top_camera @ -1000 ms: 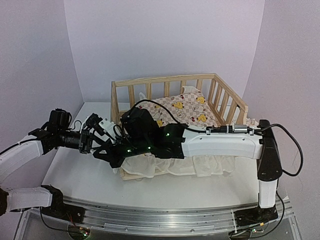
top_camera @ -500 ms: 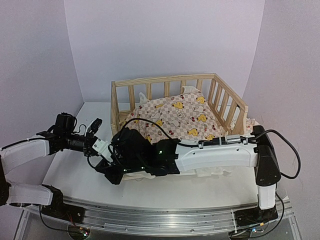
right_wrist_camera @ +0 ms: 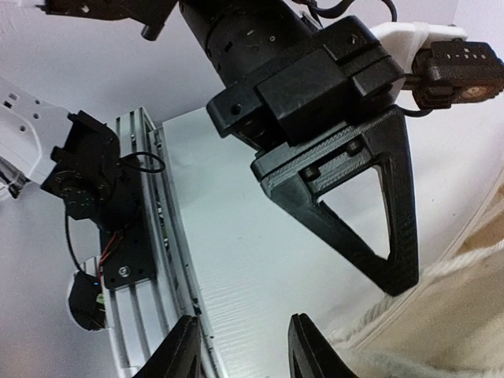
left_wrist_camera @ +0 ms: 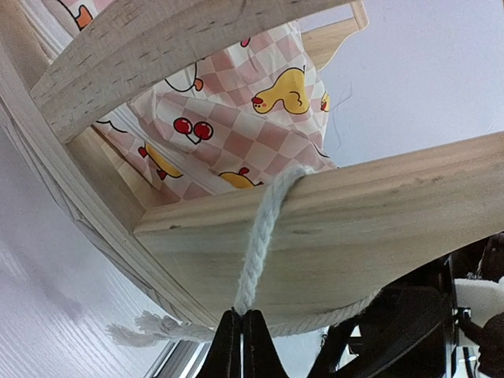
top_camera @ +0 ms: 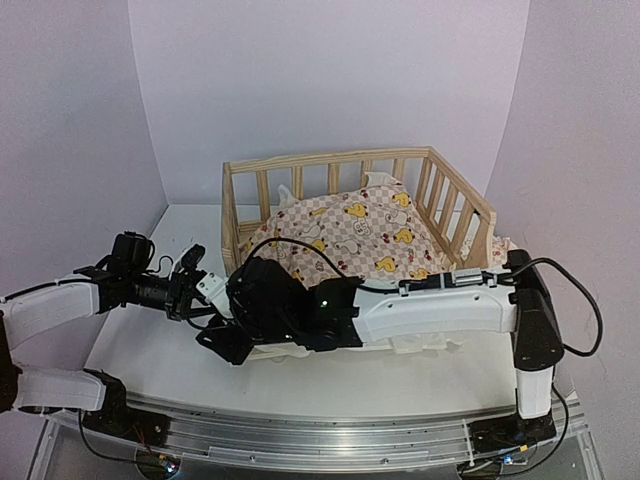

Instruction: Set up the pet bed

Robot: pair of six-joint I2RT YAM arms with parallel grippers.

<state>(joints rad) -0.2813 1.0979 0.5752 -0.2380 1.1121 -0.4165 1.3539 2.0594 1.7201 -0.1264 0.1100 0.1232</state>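
left claw [left_wrist_camera: 242, 316] pinched on rope [left_wrist_camera: 264, 228] | right claw [right_wrist_camera: 245, 327] parted, free

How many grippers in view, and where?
2. The left gripper is shut on the rope at the near-left corner of the bed. The right gripper is open beside it at the same corner, holding nothing. None hidden.

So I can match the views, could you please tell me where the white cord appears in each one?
Left wrist: the white cord runs down the pet bed rail, centre, into the shut left gripper at bottom.
Right wrist: lower right edge, beside that gripper's black finger.
Top external: not visible, hidden under the right arm at the bed's near-left corner.
Shared landmark: the left gripper.
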